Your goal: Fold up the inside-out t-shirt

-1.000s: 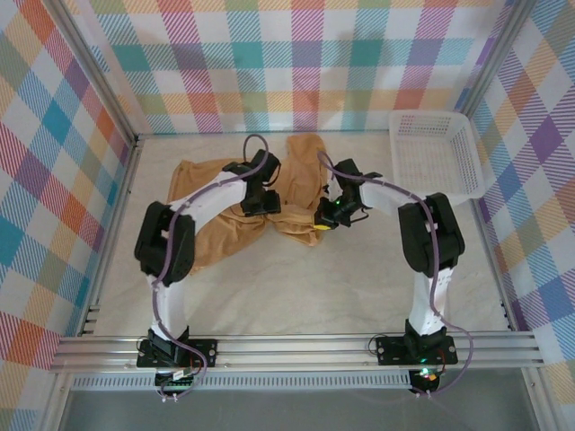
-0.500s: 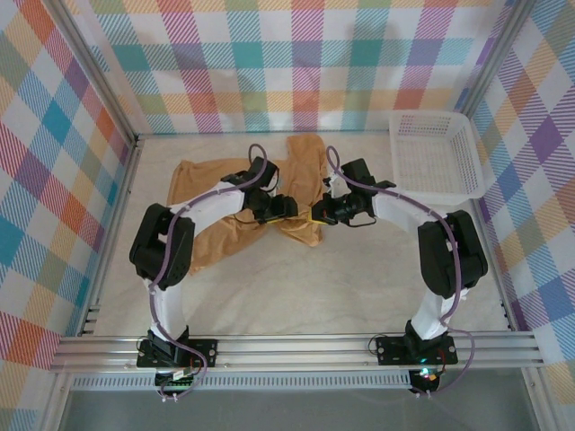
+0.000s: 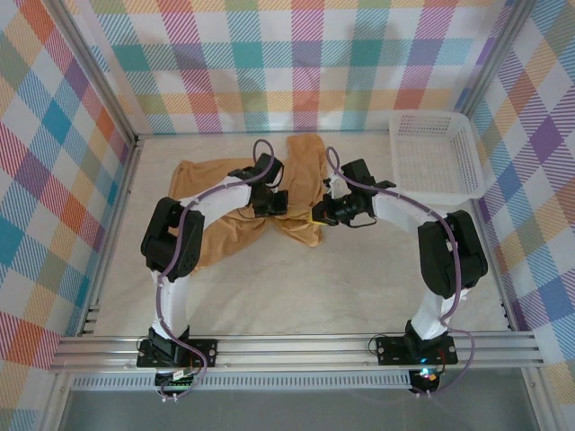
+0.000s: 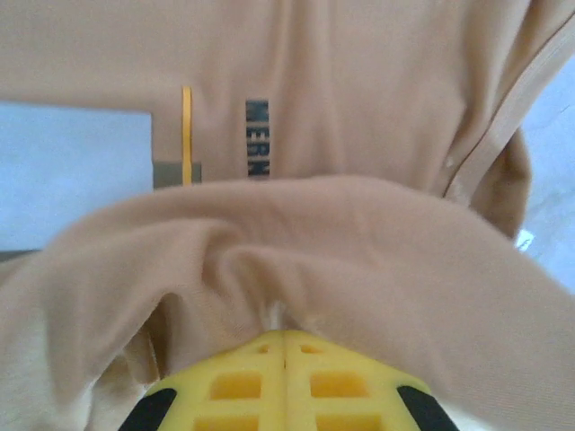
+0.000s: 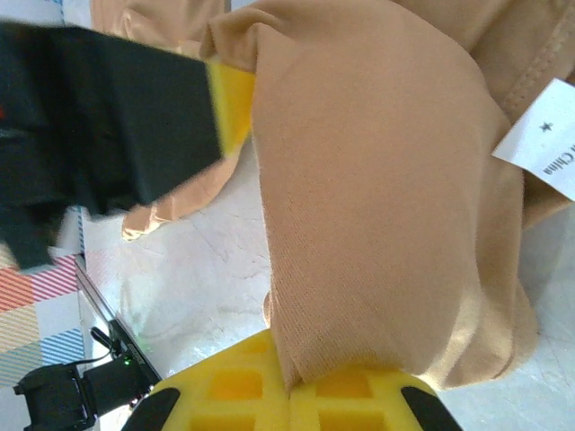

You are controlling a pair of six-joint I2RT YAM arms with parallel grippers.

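1. The t-shirt (image 3: 304, 162) lies crumpled on the far middle part of the table (image 3: 359, 287). One part spreads to the left and another part reaches toward the back wall.
2. The left gripper (image 3: 272, 205) is low over the middle of the shirt. In its wrist view the two yellow fingers (image 4: 234, 386) are pressed together without a gap, and a thick fold of the tan cloth bunches right at their tips (it looks pinched there).
3. The right gripper (image 3: 319, 215) is just beside the left one, and the two tips are turned toward each other. Its fingers are also closed, and the cloth comes out from the line between them, so it has hold of the shirt.
4. Beyond the left fingers, dark printed letters (image 4: 258, 139) show on the cloth.
5. A white tag (image 5: 544, 148) sticks out at the shirt's edge in the right wrist view.
6. A white basket (image 3: 431, 157) stands in the far right corner, apart from the shirt.
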